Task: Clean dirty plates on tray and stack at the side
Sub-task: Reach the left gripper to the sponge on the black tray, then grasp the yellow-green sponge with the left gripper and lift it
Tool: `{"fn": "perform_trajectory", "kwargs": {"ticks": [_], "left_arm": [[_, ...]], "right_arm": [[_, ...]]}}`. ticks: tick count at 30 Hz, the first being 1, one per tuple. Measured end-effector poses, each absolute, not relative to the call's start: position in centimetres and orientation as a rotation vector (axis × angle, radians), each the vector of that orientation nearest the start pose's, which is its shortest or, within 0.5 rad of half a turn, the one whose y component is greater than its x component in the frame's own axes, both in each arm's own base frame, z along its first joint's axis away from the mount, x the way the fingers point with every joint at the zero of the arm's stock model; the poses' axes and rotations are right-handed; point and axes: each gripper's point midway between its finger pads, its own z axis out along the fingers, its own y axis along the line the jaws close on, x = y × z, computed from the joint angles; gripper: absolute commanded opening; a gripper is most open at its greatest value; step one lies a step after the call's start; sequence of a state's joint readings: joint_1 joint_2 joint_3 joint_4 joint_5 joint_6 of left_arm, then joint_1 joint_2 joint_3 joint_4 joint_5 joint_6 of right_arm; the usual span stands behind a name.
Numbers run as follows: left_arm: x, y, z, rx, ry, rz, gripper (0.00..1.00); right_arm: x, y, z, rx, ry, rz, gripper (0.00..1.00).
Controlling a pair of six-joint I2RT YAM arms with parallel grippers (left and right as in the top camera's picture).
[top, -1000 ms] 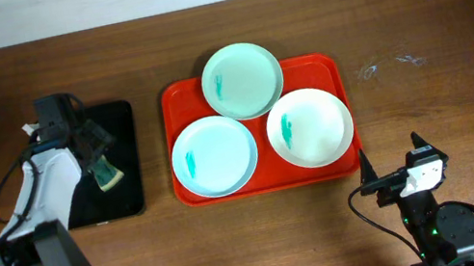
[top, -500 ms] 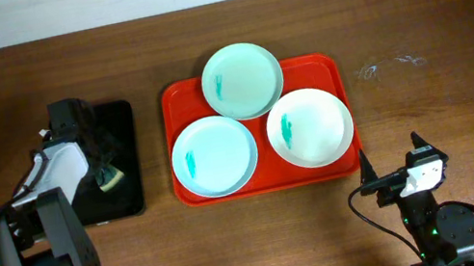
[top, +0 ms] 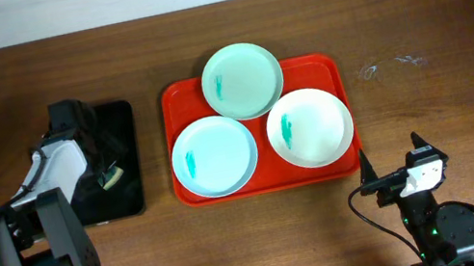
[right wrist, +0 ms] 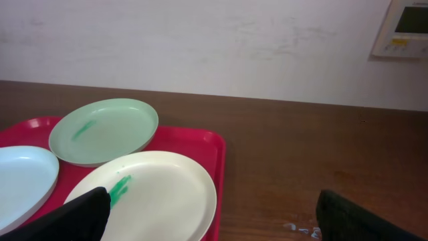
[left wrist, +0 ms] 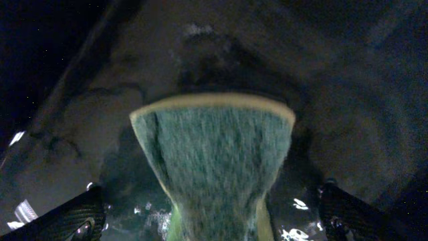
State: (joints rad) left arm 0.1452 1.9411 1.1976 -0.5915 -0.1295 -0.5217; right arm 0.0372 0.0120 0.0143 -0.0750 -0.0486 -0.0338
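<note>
Three plates lie on the red tray (top: 175, 100): a mint one (top: 242, 80) at the back, a pale blue one (top: 214, 157) front left, a white one (top: 309, 127) front right. Each has a teal smear. My left gripper (top: 101, 167) is down over a green sponge (top: 111, 180) on the black tray. In the left wrist view the jaws (left wrist: 210, 217) stand wide open on either side of the sponge (left wrist: 214, 154), not touching it. My right gripper (top: 392, 162) is open and empty, in front of the tray's right corner; its view shows the white plate (right wrist: 154, 194) and the mint plate (right wrist: 103, 130).
A smaller black tray (top: 117, 120) lies left of the red tray and holds the sponge. A small wet smear (top: 391, 65) marks the table right of the red tray. A white wall (right wrist: 200, 40) runs behind the table.
My left gripper has swung in and lowered onto the black tray, closing in over the sponge. The plates and the right arm have not moved.
</note>
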Motion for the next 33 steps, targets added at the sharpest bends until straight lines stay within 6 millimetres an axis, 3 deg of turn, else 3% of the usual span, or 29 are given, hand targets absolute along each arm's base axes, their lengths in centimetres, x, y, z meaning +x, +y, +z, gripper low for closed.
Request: {"fn": "perform_trajectory", "kwargs": {"ticks": [3, 5, 7, 8, 10, 17, 18, 19, 22, 27, 33], "left_arm": [[37.8, 7.3, 0.0, -0.972, 2.763, 0.088, 0.38], [37.5, 7.0, 0.0, -0.977, 2.78, 0.061, 0.02], [37.5, 6.8, -0.1, -0.982, 2.784, 0.045, 0.0], [37.5, 6.8, -0.1, -0.981, 2.785, 0.042, 0.15], [37.5, 6.8, 0.0, -0.986, 2.78, 0.042, 0.99], [39.4, 7.6, 0.4, -0.959, 2.695, 0.088, 1.0], [39.4, 7.8, 0.3, -0.961, 2.688, 0.107, 0.76], [39.5, 8.0, 0.3, -0.961, 2.683, 0.12, 0.46], [39.4, 8.3, 0.3, -0.968, 2.676, 0.144, 0.04], [39.1, 8.4, 0.2, -0.972, 2.686, 0.155, 0.0], [36.6, 7.9, 1.4, -1.009, 2.828, 0.184, 0.0]], "right_arm": [[24.5, 1.7, 15.9, -0.095, 1.641, 0.043, 0.99], [24.5, 1.7, 15.9, -0.096, 1.641, 0.042, 0.99], [24.5, 1.7, 15.9, -0.096, 1.641, 0.042, 0.99], [24.5, 1.7, 15.9, -0.096, 1.641, 0.042, 0.98], [24.5, 1.7, 15.9, -0.096, 1.641, 0.042, 0.99], [24.5, 1.7, 15.9, -0.095, 1.641, 0.043, 0.98], [24.5, 1.7, 15.9, -0.096, 1.641, 0.042, 0.99], [24.5, 1.7, 15.9, -0.096, 1.641, 0.042, 0.98], [24.5, 1.7, 15.9, -0.096, 1.641, 0.042, 0.99], [24.5, 1.7, 15.9, -0.095, 1.641, 0.043, 0.98], [24.5, 1.7, 15.9, -0.095, 1.64, 0.043, 0.99]]}}
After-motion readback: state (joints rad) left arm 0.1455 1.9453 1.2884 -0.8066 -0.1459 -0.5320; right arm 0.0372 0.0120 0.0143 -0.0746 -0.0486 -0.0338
